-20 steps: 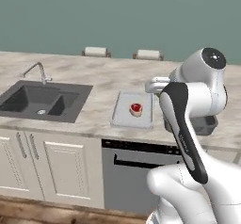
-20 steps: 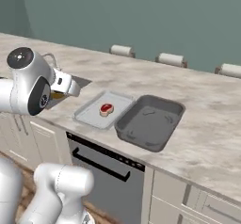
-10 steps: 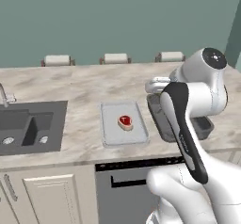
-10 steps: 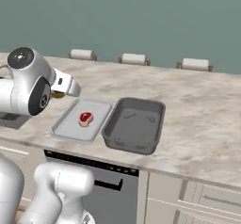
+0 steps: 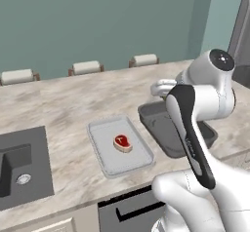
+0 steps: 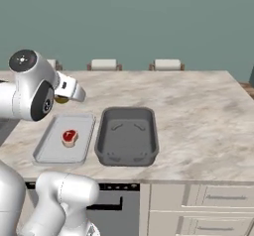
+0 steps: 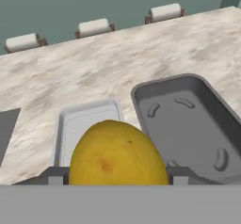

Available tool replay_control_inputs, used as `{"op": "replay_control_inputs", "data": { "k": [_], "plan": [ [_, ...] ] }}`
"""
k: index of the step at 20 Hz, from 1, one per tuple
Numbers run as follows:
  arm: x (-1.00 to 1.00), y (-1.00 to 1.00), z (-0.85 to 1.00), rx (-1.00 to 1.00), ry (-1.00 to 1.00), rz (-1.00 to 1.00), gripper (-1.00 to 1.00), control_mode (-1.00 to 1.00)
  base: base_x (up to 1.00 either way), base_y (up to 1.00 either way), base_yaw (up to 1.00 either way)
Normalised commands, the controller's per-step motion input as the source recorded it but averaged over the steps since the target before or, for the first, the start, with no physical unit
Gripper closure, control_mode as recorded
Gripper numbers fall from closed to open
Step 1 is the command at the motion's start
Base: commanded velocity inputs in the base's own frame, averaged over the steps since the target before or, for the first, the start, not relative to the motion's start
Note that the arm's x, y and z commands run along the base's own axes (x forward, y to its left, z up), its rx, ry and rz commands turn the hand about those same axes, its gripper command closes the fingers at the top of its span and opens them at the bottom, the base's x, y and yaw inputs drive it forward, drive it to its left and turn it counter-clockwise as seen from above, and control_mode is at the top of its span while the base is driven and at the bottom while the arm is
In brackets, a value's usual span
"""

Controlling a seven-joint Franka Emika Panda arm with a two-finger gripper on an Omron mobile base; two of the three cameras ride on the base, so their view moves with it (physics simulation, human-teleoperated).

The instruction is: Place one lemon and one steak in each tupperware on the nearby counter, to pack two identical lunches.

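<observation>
My gripper [image 7: 117, 180] is shut on a yellow lemon [image 7: 117, 155], which bulks large at the bottom of the hand view. It hangs above the counter [image 6: 198, 111], over the far edge of the light grey tupperware [image 6: 49, 153]; the lemon [image 6: 61, 100] peeks out below the hand. One red steak [image 6: 69, 137] lies in that shallow tray [image 5: 110, 158], with the steak [image 5: 122, 143] near its middle. Right beside it stands the deeper dark grey tupperware [image 6: 127, 153], holding nothing I can see, and partly hidden by the arm [image 5: 163, 128].
A dark sink [image 5: 19, 163] is set into the counter to the left. Three stool backs [image 6: 103, 64] line the far side. The counter ends at the right [image 6: 238, 86]. An oven front [image 6: 111, 203] and drawers sit below.
The base has turned to the right in front of the counter, so the sink and trays slid left in the views. The arm's pose and its hold on the lemon are unchanged.
</observation>
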Motion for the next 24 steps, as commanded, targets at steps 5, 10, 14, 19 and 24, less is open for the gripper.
{"op": "replay_control_inputs", "data": {
  "k": [5,10,14,19,24],
  "plan": [
    [0.0,0.13,-0.03,0.0,0.0,-0.09,1.0,-1.0,0.09,0.19,-0.21],
    [0.0,0.44,-0.28,0.0,0.0,-0.16,1.0,-1.0,0.0,0.0,0.0],
    [0.0,0.42,-0.4,0.0,0.0,-0.1,1.0,-1.0,0.0,0.0,0.0],
    [0.0,0.31,-0.48,0.0,0.07,-0.05,1.0,-1.0,0.0,0.0,0.0],
    [0.0,0.16,-0.51,0.06,0.13,0.0,1.0,-1.0,0.0,0.0,0.0]
  ]
}}
